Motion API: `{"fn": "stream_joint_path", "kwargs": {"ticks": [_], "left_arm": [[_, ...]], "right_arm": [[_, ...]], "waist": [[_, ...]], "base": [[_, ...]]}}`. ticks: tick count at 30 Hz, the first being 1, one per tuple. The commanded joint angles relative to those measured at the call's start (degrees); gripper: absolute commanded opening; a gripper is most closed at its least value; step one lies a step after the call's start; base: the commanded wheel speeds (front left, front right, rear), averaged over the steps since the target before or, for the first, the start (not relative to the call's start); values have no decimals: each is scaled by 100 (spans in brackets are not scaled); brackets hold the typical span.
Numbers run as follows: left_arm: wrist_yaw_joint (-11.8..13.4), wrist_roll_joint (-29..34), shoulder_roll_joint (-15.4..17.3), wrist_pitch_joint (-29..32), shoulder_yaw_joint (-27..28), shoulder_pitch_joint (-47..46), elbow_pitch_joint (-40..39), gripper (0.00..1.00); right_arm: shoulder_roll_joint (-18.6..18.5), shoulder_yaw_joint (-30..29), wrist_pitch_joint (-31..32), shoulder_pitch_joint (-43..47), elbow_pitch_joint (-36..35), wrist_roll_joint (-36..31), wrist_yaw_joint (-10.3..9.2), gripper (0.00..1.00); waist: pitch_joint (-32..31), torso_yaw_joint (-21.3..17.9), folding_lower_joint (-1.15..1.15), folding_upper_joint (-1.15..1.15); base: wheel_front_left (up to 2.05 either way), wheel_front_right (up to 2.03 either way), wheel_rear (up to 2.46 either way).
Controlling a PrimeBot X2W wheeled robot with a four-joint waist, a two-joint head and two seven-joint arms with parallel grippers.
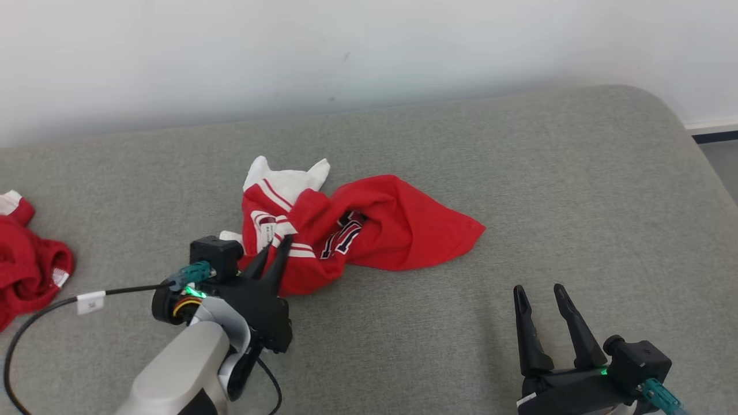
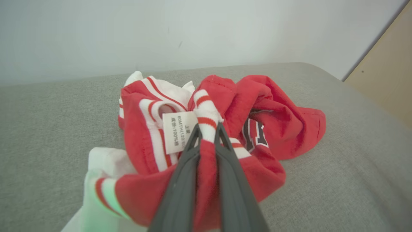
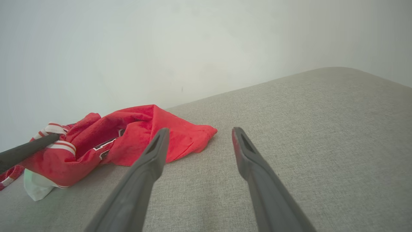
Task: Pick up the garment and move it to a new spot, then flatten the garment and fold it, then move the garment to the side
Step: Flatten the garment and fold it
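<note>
The garment is a red jersey with white striped trim and dark lettering, lying crumpled near the middle of the grey cushion. My left gripper is shut on a fold of its striped edge at the garment's near-left side. In the left wrist view the two fingers pinch red and white cloth beside a white label. My right gripper stands open over bare cushion to the right of the garment, with nothing between its fingers.
A second red garment lies bunched at the cushion's left edge. The grey cushion ends at a white wall behind and rounds off at the far right, where floor shows. A black cable trails from my left wrist.
</note>
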Motion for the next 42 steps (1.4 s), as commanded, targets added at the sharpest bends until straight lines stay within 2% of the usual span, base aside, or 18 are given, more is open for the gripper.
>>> {"fn": "stream_joint_path", "kwargs": {"ticks": [1, 2, 3, 4, 5, 11, 18, 24, 30, 42], "left_arm": [[24, 64, -22, -45, 27, 43, 15, 0], [37, 122, -37, -61, 56, 0, 4, 0], [58, 179, -50, -71, 99, -51, -20, 13], [80, 239, -64, -73, 174, -116, -96, 50], [120, 318, -56, -77, 297, -177, -223, 100], [278, 871, 70, -78, 1147, 170, -963, 100], [351, 1311, 270, -78, 2102, 1040, -1646, 100], [358, 1534, 220, -72, 2722, 1890, -2013, 100], [276, 1755, 148, -70, 2874, 2258, -1773, 100], [33, 1946, -97, -69, 2800, 1959, -1128, 100]], "right_arm": [[7, -13, -11, -24, 12, -32, -11, 100], [7, -22, -12, -30, 9, -50, -11, 100], [6, -25, -11, -39, 11, -75, -11, 100], [7, -37, -12, -47, 11, -82, -11, 100], [7, -43, -11, -55, 12, -87, -11, 100], [8, -24, -12, -67, 29, -36, -11, 100], [6, -3, -12, -14, 15, 44, -11, 100], [6, -73, -12, 11, 14, 55, -11, 100], [6, -63, -12, -44, 45, -20, -11, 100], [7, -36, -11, -60, 85, -69, -11, 100]], "waist": [[37, 73, 0, 0], [47, 103, 0, 0], [53, 128, 0, 0], [60, 161, 0, 0], [66, 192, 0, 0], [107, 325, 0, 0], [181, 391, 0, 0], [241, 456, 0, 0], [261, 481, 0, 0], [284, 322, 0, 0]], "base": [[0, 0, 0], [0, 0, 0], [0, 0, 0], [0, 0, 0], [0, 0, 0], [0, 0, 0], [0, 0, 0], [0, 0, 0], [0, 0, 0], [0, 0, 0]]}}
